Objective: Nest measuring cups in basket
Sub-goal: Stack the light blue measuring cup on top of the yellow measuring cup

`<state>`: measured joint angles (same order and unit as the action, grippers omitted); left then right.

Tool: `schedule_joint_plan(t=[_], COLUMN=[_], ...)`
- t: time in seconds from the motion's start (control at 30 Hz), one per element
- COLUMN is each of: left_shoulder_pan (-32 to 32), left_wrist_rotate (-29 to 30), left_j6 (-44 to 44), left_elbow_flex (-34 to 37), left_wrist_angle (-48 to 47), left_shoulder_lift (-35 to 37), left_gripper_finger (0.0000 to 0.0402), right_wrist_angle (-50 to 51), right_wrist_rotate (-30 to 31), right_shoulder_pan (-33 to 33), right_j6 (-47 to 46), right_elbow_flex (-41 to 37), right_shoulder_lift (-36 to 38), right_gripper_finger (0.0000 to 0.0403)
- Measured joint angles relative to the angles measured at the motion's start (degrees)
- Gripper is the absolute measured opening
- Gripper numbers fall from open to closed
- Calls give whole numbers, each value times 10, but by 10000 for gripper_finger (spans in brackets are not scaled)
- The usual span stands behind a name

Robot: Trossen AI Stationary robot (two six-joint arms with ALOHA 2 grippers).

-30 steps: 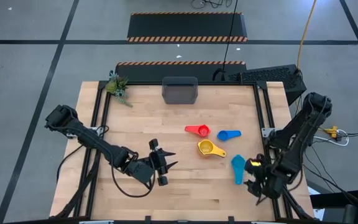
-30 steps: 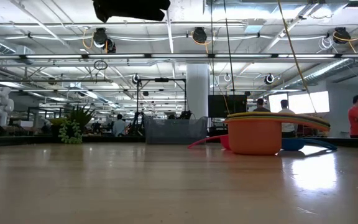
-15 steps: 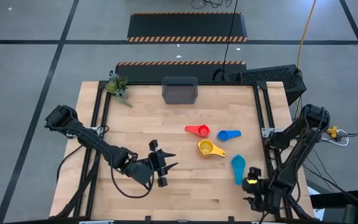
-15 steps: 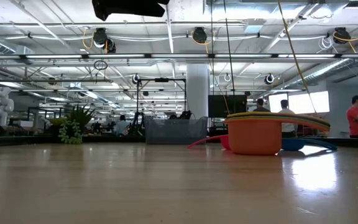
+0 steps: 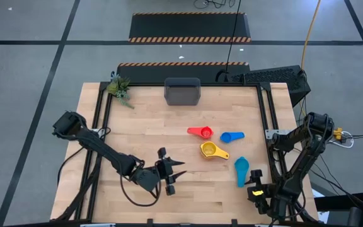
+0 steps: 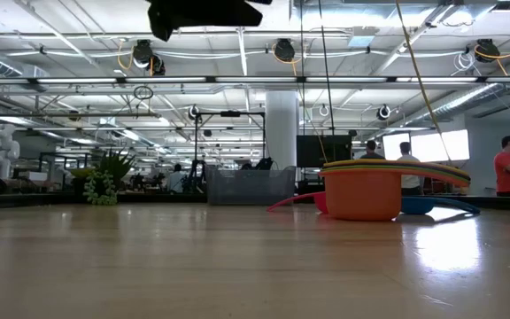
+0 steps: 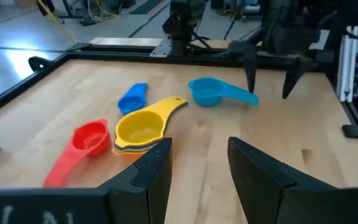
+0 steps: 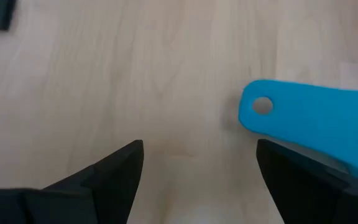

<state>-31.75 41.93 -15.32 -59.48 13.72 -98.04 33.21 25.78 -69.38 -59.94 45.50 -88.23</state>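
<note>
Four measuring cups lie bowl-up on the wood: red (image 5: 200, 132), blue (image 5: 232, 136), cyan (image 5: 241, 169), and yellow (image 5: 212, 150), which is nested on an orange cup (image 6: 361, 195). The dark grey basket (image 5: 182, 91) stands at the far edge. My left gripper (image 5: 172, 173) hovers open, left of the cups, pointing at the yellow cup (image 7: 142, 127). My right gripper (image 5: 256, 189) is open near the near right corner, pointing down. Its fingers stand over the wood beside the cyan cup's handle end (image 8: 263, 106) and touch nothing.
A small green plant (image 5: 120, 87) sits at the far left corner. Black frame rails (image 5: 266, 126) run along the table's sides. Bare wood lies between the cups and the basket. People stand far off in the room (image 6: 507, 173).
My left gripper has gone a little toward the table's right and near edges and has sunk slightly. My right gripper has gone down and toward the near edge, rolling about its own line, to the cyan cup's handle end. The cups have kept still.
</note>
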Motion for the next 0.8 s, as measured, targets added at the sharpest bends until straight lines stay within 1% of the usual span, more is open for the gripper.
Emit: schedule_joint_plan(t=[0.17,0.27,0.37,0.53,0.63,0.8], left_shoulder_pan=[0,3,6,6,3,-7], left_wrist_rotate=[-4,-4,-4,-4,-4,-4], left_j6=[-3,-2,1,2,0,5], left_elbow_flex=[0,0,0,0,0,0], left_wrist_angle=[1,1,1,1,1,-1], left_shoulder_lift=[-14,-14,-14,-14,-14,-14], left_gripper_finger=[159,159,159,159,159,159], right_wrist_angle=[42,45,26,-31,-32,-17], right_wrist_rotate=[-1,0,12,14,10,1], right_shoulder_pan=[-1,1,8,18,14,-8], right_j6=[-23,-22,-6,36,11,-33], right_elbow_flex=[0,0,0,0,0,0], right_shoulder_lift=[0,0,0,0,0,0], right_gripper_finger=[306,306,306,306,305,293])
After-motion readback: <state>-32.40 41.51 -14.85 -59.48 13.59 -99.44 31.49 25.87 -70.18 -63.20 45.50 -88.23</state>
